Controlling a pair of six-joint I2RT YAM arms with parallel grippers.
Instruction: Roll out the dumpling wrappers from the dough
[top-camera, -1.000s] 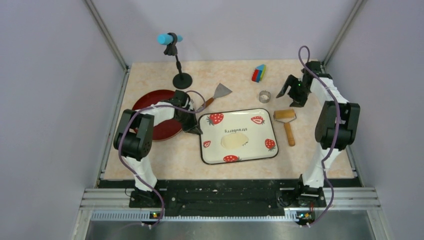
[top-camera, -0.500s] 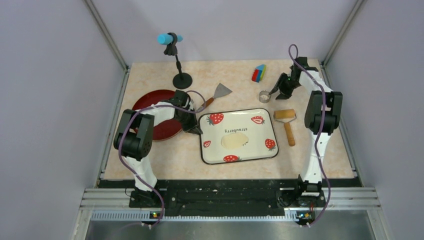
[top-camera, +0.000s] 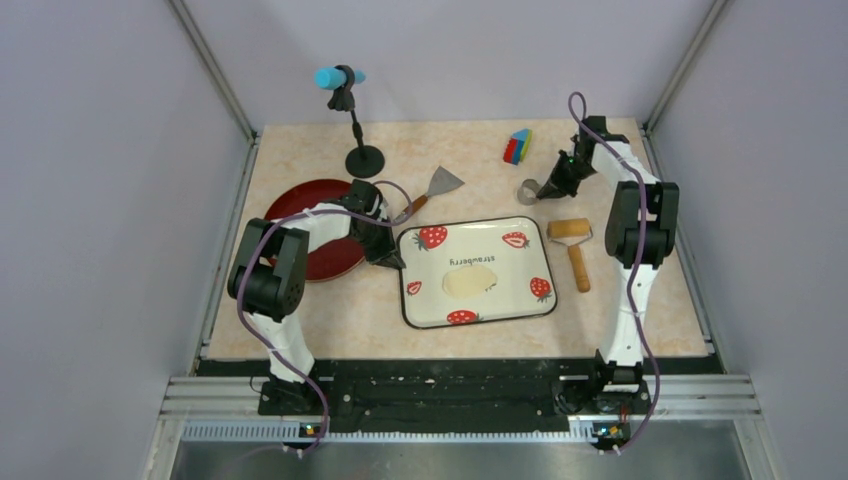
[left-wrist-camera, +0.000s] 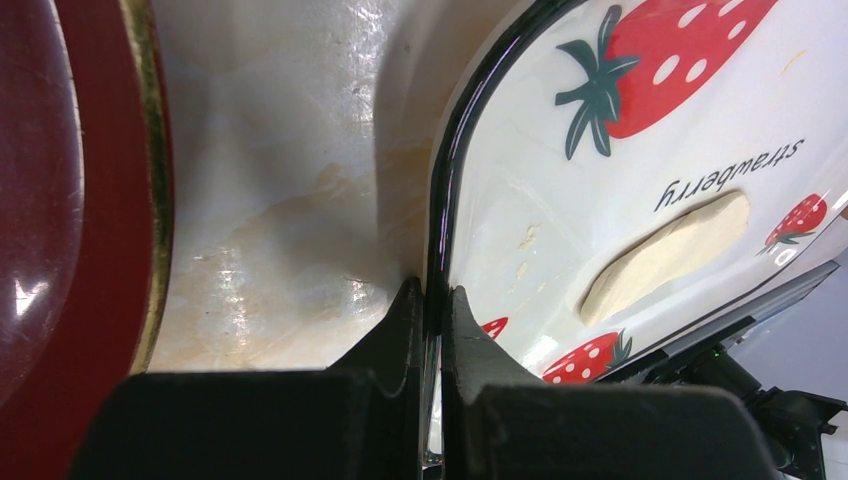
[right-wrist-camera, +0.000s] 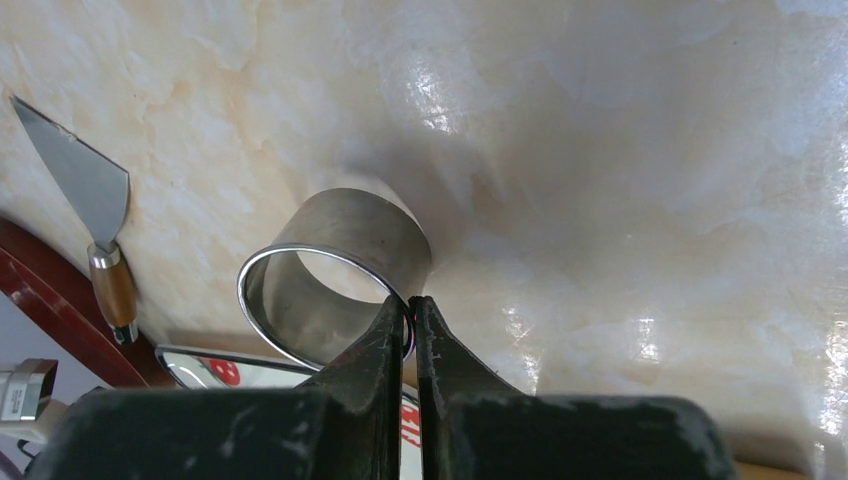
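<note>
The dough (top-camera: 469, 281) lies as a thin pale oval sheet in the middle of the strawberry tray (top-camera: 530, 262); the left wrist view shows the dough (left-wrist-camera: 665, 258) on the white tray floor (left-wrist-camera: 500, 150). My left gripper (top-camera: 392, 258) is shut on the tray's left rim, the black edge pinched between its fingers (left-wrist-camera: 432, 290). At the back right, my right gripper (top-camera: 545, 188) is shut on the wall of the silver ring cutter (top-camera: 527, 191). In the right wrist view, that gripper (right-wrist-camera: 411, 300) has the ring cutter's (right-wrist-camera: 335, 250) thin wall between its tips. No dumpling wrappers are in view.
A wooden rolling pin (top-camera: 575, 250) lies right of the tray. A metal scraper (top-camera: 435, 188) lies behind the tray, and a red plate (top-camera: 310, 225) sits to its left under my left arm. A microphone stand (top-camera: 360, 150) and a coloured block (top-camera: 517, 146) stand near the back.
My right gripper has moved left and down to the ring cutter and closed on its wall. The left gripper, tray and dough have not moved.
</note>
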